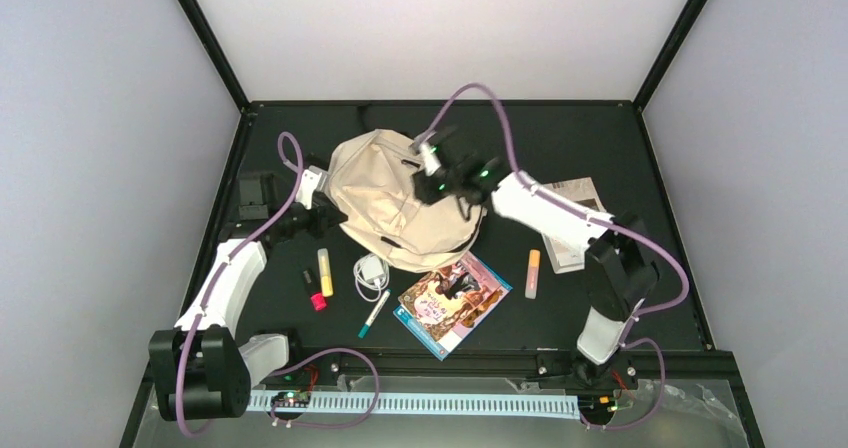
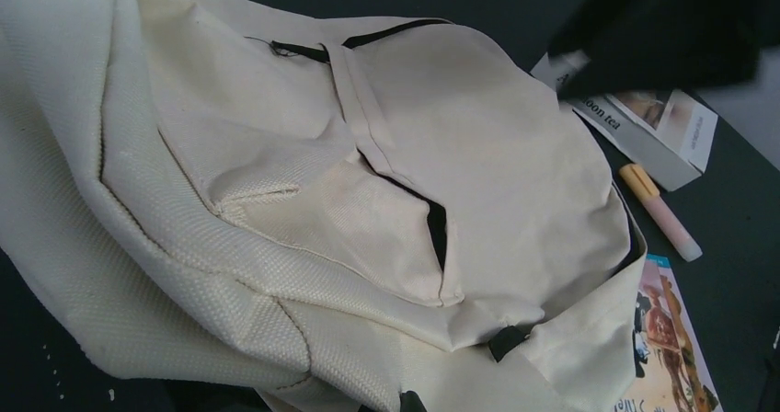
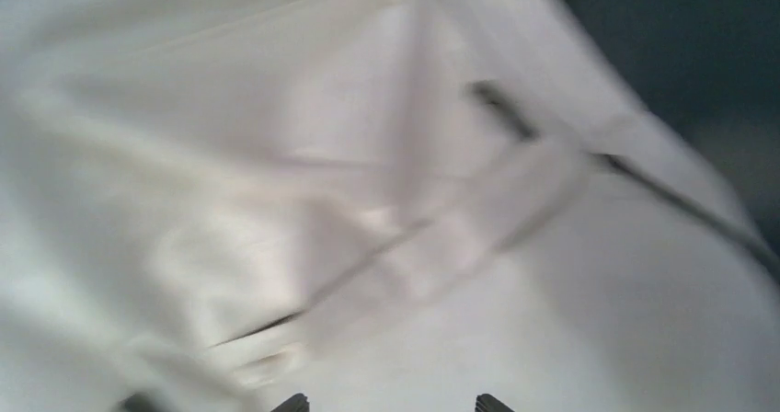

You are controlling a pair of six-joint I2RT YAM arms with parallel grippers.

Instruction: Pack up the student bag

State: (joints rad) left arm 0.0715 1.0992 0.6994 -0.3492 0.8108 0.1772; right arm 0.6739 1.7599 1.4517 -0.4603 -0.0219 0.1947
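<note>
student bag (image 1: 395, 203) | you're looking at a cream fabric backpack, soft and crumpled | lying slumped, front pocket up, its dark zipper slit gaping a little | black strap bits showing | left of centre on the black table (image 1: 560, 138)

Black table (image 1: 600, 138): student bag (image 1: 390, 203), book (image 1: 453, 301), charger (image 1: 371, 274), pen (image 1: 374, 314), red marker (image 1: 315, 295), yellow highlighter (image 1: 325, 272), orange highlighter (image 1: 532, 273), box (image 1: 572, 253)

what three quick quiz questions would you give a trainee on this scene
1. True or false: the book lies inside the student bag.
2. The highlighter to the right of the book in the top view is: A) green B) orange C) blue
3. Fill in: the right gripper is over the ____.
Key: 1 false; 2 B; 3 student bag.
</note>
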